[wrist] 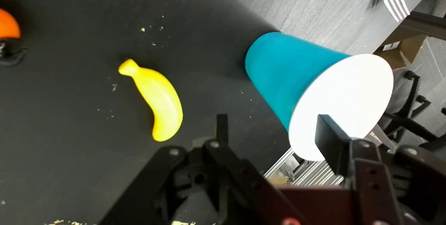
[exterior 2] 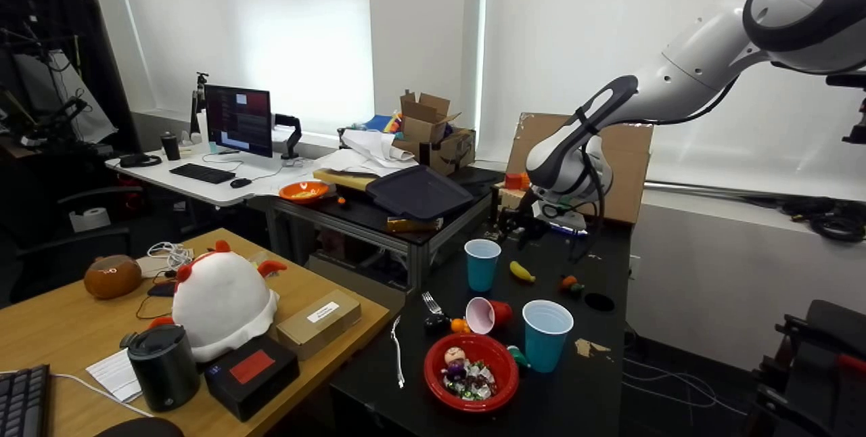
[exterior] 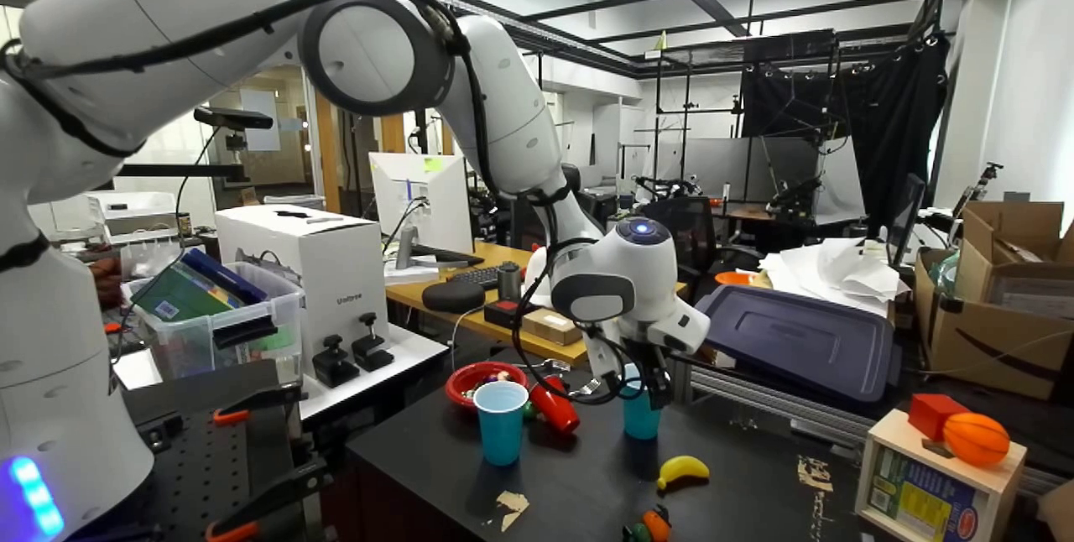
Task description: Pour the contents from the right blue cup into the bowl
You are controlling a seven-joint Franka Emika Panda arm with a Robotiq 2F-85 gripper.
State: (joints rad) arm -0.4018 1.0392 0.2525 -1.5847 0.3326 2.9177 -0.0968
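My gripper (wrist: 274, 127) gapes, holding nothing; the blue cup (wrist: 303, 82) looks light and flimsy (crushable, I'd guess), so I'd pinch it softly mid-height.

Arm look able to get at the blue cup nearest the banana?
Probably yes: the claw hangs open close to the blue cup, nothing shows between them, and the banana lies off to one side. Exact gap is unclear.
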